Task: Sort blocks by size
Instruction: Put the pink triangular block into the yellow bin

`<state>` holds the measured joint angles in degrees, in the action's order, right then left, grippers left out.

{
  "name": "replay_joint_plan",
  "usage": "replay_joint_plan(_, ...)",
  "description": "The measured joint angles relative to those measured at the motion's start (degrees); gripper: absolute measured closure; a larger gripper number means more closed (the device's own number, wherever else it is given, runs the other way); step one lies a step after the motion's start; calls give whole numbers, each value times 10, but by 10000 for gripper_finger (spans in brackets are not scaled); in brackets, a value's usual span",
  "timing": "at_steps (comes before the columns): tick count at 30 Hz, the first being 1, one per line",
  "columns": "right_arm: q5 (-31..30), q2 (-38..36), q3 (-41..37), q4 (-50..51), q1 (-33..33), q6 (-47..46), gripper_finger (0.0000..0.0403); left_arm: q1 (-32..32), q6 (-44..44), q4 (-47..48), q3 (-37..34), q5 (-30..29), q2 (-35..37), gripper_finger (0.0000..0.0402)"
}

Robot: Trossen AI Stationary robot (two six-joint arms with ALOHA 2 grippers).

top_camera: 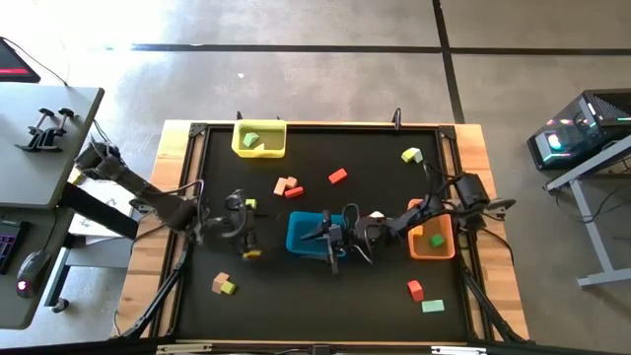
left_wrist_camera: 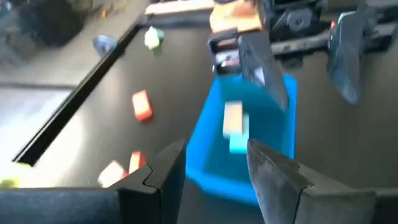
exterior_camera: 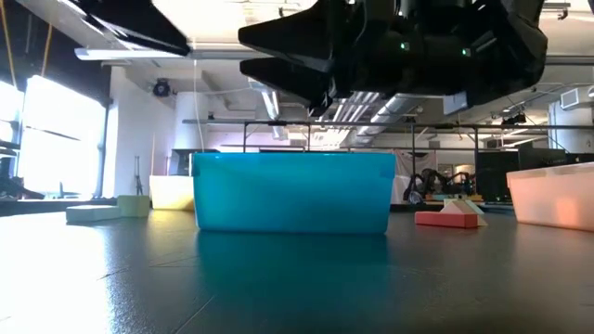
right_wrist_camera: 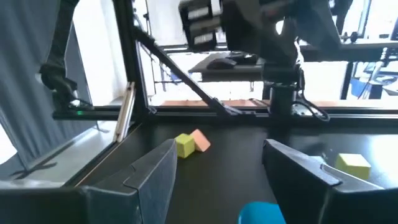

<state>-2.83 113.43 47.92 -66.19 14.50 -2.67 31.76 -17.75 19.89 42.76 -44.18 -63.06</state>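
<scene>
The blocks lie scattered on the black table. A red one [top_camera: 337, 176], a tan and red cluster [top_camera: 287, 186], a lime one [top_camera: 412, 155], a tan and lime pair [top_camera: 224, 285], a red one [top_camera: 415, 289] and a pale green one [top_camera: 432, 306] rest flat. A tan block [left_wrist_camera: 233, 118] and a pale one [left_wrist_camera: 237, 145] lie in the blue tray [top_camera: 301, 237]. My right gripper [top_camera: 325, 242] hovers open over that tray. My left gripper [top_camera: 256, 232] is open and empty just left of the tray, by a yellow block [top_camera: 251, 204] [top_camera: 251, 253].
A yellow tray [top_camera: 259, 150] with a green block stands at the far edge. An orange tray [top_camera: 446, 242] with a green block stands under the right arm. A raised black frame [top_camera: 197, 133] borders the table. In the low view the blue tray [exterior_camera: 292, 190] stands mid-table.
</scene>
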Motion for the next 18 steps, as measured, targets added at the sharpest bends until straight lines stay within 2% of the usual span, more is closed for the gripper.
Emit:
replay_joint_plan(5,0,2,0,-4,9,6,169,61,-160,222,65,-1,-8,245)
replay_joint_plan(11,-1,2,0,-14,20,12,169,113,-372,408,75,71,-7,245)
replay_joint_plan(14,-3,2,0,-13,23,12,169,134,-459,440,64,99,-7,245)
replay_joint_plan(18,-6,2,0,-14,23,14,169,158,-498,423,32,105,-8,245)
